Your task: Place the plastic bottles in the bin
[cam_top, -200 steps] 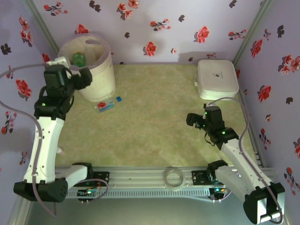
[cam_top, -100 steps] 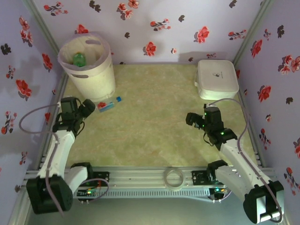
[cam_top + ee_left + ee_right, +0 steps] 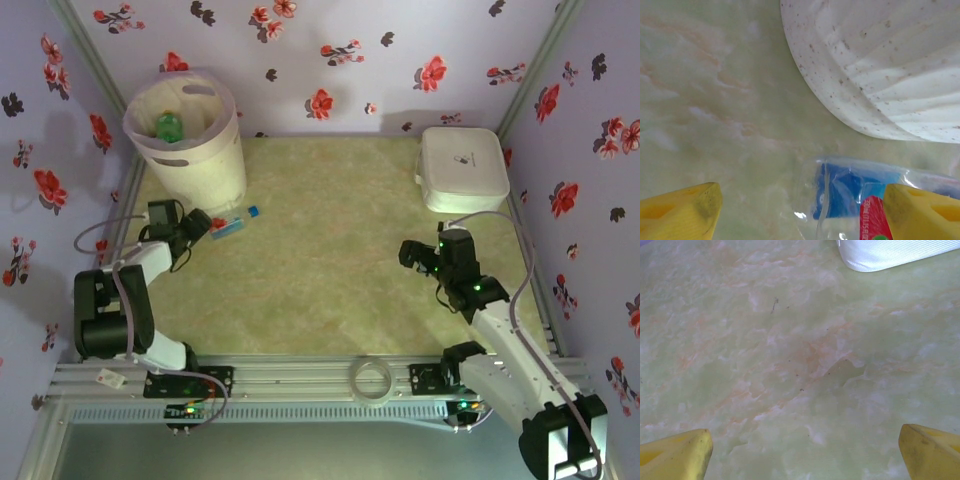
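1. The one bottle (image 3: 228, 226) I'm seeing on the table (image 3: 330, 240) is lying flat. It's clear, with a blue-and-red label and a blue cap, and it's sitting just beside the foot of the bin (image 3: 205, 175). A green bottle (image 3: 167, 126) is already resting inside the bin.
2. The left gripper (image 3: 198, 222) is hanging low right at that bottle with its jaws spread wide and pinching nothing. In the wrist view the bottle isn't sitting centred in the gap. It's lying off to one side, with one yellow finger (image 3: 920, 212) partly covering it.
3. My guess at what's going wrong from here: if the jaws are closing from this offset, one finger is probably landing on top of the crinkly plastic instead of beside it. Then the bottle is either squirting out sideways or getting pinned to the table.
4. The bin wall is looming very near too, so a nudged bottle could be rolling up against its base, where the fingers aren't getting around it. A sloppy lift could also be clipping the bin and shoving it.
5. A crushed bottle is light and slippery, so a grab near one end is likely leaving it dangling and dropping short of the rim.
6. Further out, the right gripper (image 3: 412, 252) is hovering over bare table, jaws wide and empty, well apart from the bottle. The white lidded box (image 3: 462, 168) is sitting beyond it.
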### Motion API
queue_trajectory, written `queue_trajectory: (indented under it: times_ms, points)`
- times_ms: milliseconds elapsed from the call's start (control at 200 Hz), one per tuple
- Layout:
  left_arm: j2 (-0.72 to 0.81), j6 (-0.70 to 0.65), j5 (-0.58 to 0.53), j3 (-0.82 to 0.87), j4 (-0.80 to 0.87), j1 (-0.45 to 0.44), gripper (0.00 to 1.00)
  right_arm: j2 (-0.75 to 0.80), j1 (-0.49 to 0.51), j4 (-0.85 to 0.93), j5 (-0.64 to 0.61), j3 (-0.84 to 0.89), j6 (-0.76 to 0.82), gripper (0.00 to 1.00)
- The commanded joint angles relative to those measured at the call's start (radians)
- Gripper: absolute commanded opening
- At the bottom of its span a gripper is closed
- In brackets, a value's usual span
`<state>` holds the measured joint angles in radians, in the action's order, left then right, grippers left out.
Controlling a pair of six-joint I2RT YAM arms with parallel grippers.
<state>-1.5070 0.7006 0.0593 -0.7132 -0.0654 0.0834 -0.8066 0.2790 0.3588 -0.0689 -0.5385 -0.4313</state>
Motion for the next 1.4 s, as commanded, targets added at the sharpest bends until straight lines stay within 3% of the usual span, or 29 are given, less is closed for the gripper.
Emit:
queue_trajectory:
  times_ms: [0, 545, 780, 1125, 1230, 1390]
  points:
    - [-0.025, -0.03, 0.019, -0.029, -0.057, -0.008, 0.84, 0.005, -0.009, 0.019, -0.024, -0.012, -0.014, 0.97]
    - [-0.114, -0.099, 0.025, -0.104, 0.027, -0.145, 0.79, -0.013, -0.009, 0.019, -0.009, -0.021, -0.017, 0.97]
    - [-0.103, -0.117, -0.007, -0.143, 0.082, -0.322, 0.78, -0.029, -0.009, -0.002, -0.004, -0.011, -0.024, 0.97]
    - [-0.218, -0.123, -0.028, -0.351, 0.133, -0.601, 0.78, 0.003, -0.009, 0.019, -0.017, -0.005, -0.024, 0.97]
    - [-0.26, -0.179, -0.032, -0.481, 0.273, -0.665, 0.78, 0.006, -0.01, 0.024, -0.018, -0.007, -0.024, 0.97]
    - [-0.273, -0.242, -0.094, -0.57, 0.46, -0.689, 0.79, 0.023, -0.01, 0.036, -0.035, -0.003, -0.017, 0.97]
